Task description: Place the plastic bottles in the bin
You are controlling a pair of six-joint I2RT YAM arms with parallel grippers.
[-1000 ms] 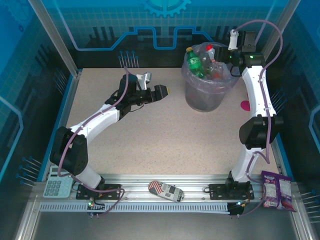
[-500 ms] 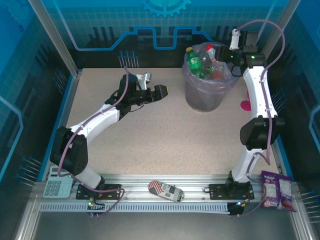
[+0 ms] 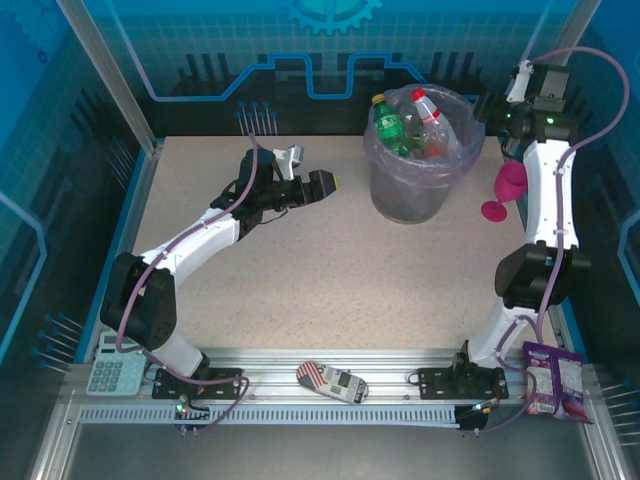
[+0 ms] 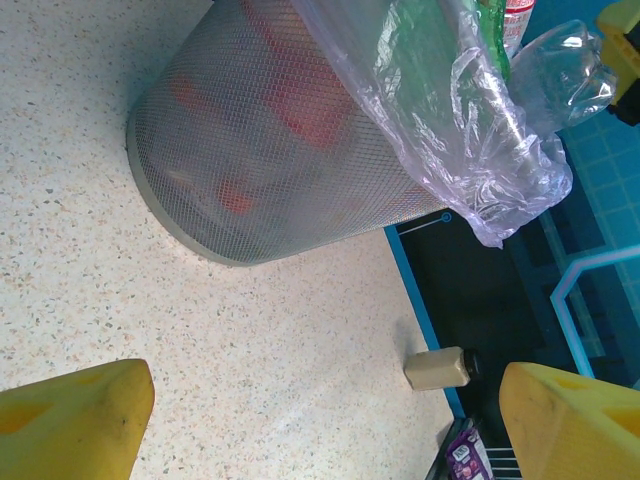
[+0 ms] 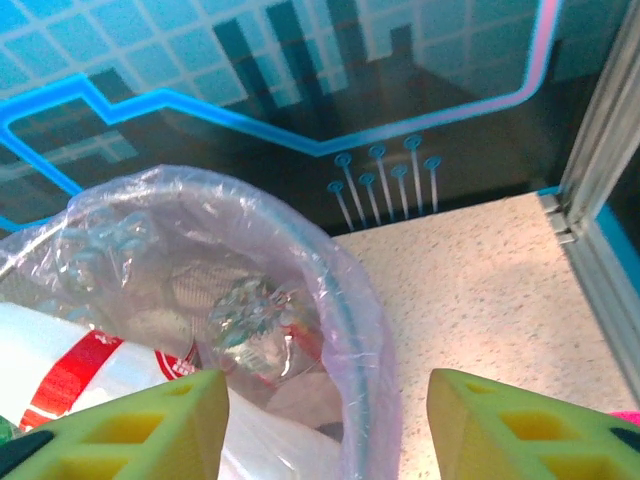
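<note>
While the left gripper point(image 3: 310, 170) is hanging just where it was a second ago, over the bare tabletop point(image 3: 300, 290) left of the bin point(image 3: 405, 200), everything that is changing is happening further right. The plastic bottles are sitting heaped inside the lilac-bagged mesh bin. The green bottle point(image 3: 388, 122) is leaning at its left rim, and a clear bottle with a red cap point(image 3: 428, 108) is now lying on top in full sight, where the right arm was partly covering the opening. The right gripper point(image 5: 325, 430) is pulling back from above the bin's rim toward the far right corner. Its retreat is uncovering the pink cup point(image 3: 508, 185), which is standing just right of the bin. I am reading this as a drop just finished. No bottle is showing on the tabletop, so the task is looking complete or very nearly so.

The left jaws are standing wide apart, gripping and touching nothing, with the bin's mesh wall beyond them in the wrist view. The right jaws are also standing apart and empty, hovering just beside the bag's rim and apparently not touching it.
</note>
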